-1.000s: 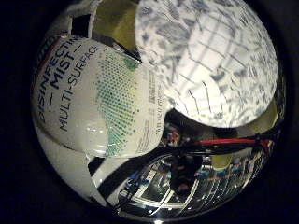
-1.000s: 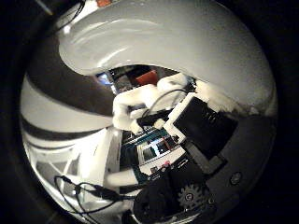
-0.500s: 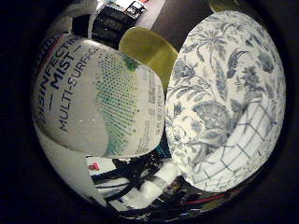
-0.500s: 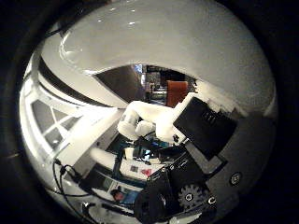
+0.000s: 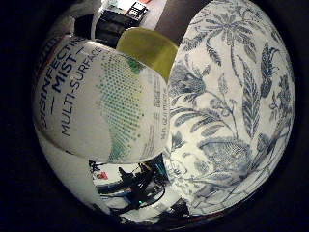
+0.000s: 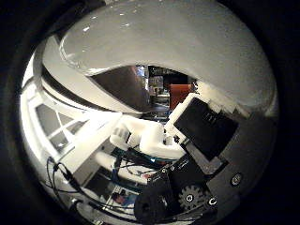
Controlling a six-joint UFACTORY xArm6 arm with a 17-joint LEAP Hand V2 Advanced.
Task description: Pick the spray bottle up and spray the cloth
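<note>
Bottle lifted, cloth in range
The hand (image 6: 187, 154) curls around the spray bottle (image 5: 101, 101), close beside the patterned cloth (image 5: 231, 106); spraying remains.

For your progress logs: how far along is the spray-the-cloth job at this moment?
Done: the spray bottle looks picked up, pressed close to the palm with the hand curled round it. In hand: the patterned cloth lies in view just beyond the bottle. Left: spraying; no mist or wet patch shows.

Dim, fisheye-warped; glare on bottle (image 6: 154, 42).
</note>
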